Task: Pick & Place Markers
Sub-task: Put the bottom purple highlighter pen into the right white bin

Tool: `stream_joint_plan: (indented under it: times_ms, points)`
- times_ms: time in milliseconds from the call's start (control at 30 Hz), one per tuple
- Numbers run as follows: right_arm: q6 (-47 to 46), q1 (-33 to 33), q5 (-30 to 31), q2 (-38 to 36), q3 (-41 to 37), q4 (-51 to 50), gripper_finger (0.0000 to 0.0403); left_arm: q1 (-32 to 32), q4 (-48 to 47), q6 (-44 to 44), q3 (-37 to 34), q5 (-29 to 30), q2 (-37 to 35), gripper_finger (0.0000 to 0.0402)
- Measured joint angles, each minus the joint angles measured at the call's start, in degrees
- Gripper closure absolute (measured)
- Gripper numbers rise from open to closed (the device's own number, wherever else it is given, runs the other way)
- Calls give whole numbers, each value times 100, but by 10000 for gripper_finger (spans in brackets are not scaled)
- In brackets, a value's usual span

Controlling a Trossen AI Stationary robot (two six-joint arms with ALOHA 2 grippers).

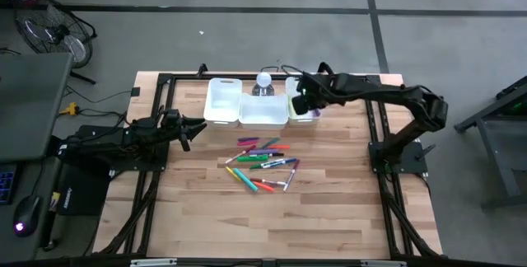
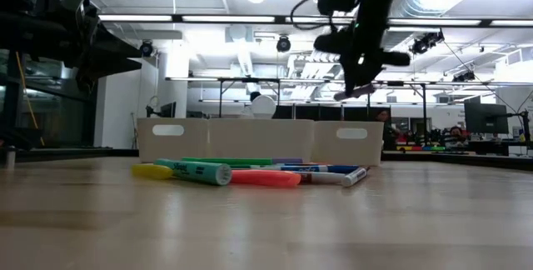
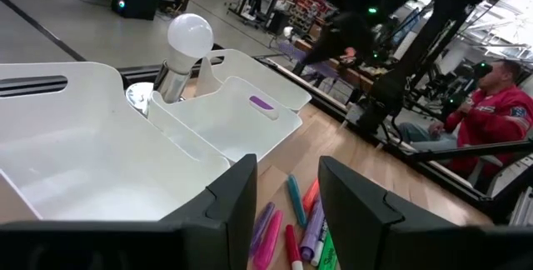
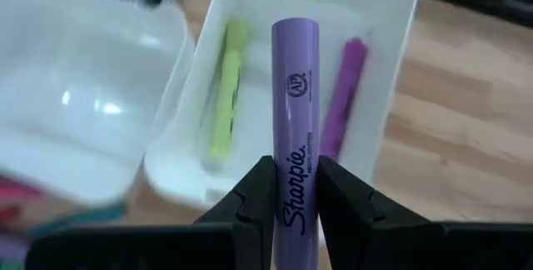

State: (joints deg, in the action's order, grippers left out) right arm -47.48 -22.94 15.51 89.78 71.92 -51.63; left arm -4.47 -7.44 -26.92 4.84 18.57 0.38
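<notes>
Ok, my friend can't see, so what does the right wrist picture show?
The right gripper holds a purple Sharpie marker between its two dark fingers, above a white bin. Inside that bin lie a yellow-green marker and another purple one. A second, wider white bin sits beside it.

Markers [image 1: 262,165] before bins [image 1: 246,105]

2 arms, matte black, slim jointed links. Left arm [image 1: 123,139]: boxy segments, black base block. Right arm [image 1: 379,98]: long tubular link, rounded elbow housing, green indicator light near wrist. Left end effector [image 3: 287,199]: 2 flat black angular fingers, squared tips. Right end effector [image 4: 296,191]: 2 matching black fingers, stepped inner faces.
</notes>
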Motion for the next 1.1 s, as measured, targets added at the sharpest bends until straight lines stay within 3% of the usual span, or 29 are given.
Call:
stream_joint_plan:
  times_ms: [367,667,1100]
  points:
    - [100,-503,-293,1029,0,1339,337,-2,0,0,0,-2,0,273]
    - [-62,-608,-506,1498,-2,1560,334,-1,1,0,0,-2,2,273]
    - [-70,-608,-665,1574,-228,1594,326,-1,0,0,0,0,2,273]
